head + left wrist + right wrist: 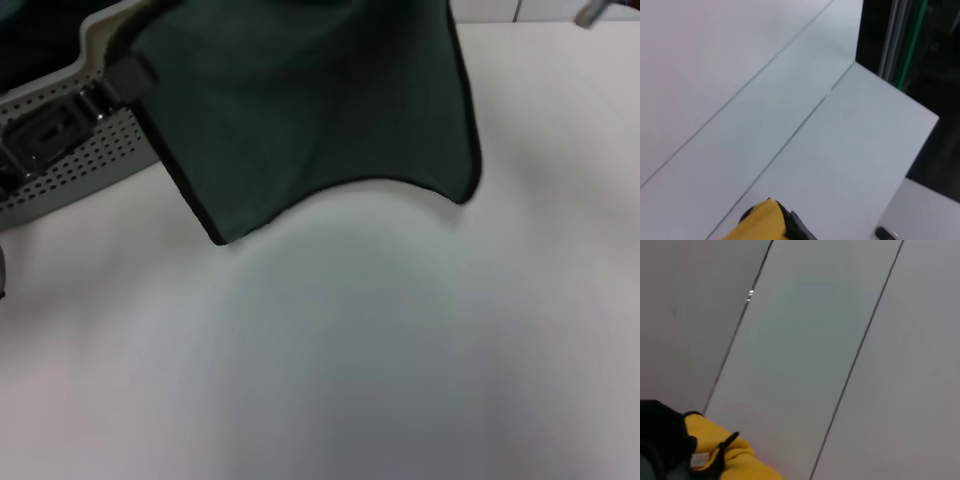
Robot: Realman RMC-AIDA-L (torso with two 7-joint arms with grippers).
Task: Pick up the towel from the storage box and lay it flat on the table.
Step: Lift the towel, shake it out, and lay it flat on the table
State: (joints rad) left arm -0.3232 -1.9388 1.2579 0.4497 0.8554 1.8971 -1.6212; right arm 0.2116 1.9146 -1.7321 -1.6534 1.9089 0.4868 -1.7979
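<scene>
Head view: the dark green towel (320, 110) hangs spread in the upper middle of the frame, its top edge running out of view above, its two lower corners dangling free over the white table (380, 360). The lower edge arches upward in a shallow arc between those corners and does not appear to touch the tabletop. The light grey storage box (70, 165), perforated along its wall, sits at the upper left, just behind the towel's near corner.

I judge the lift out of the box complete and the spreading step in hand. The left gripper shows in the head view, clamped on the cloth, and the towel's held-up hang suggests support from above. Both wrist views show pale panelled surfaces and a yellow edge, and the left one also a dark area with a green strip.

Next move, in my judgement: lower the towel toward the open table, letting the bottom edge land first, then draw the top edge away so the cloth settles without folds.
</scene>
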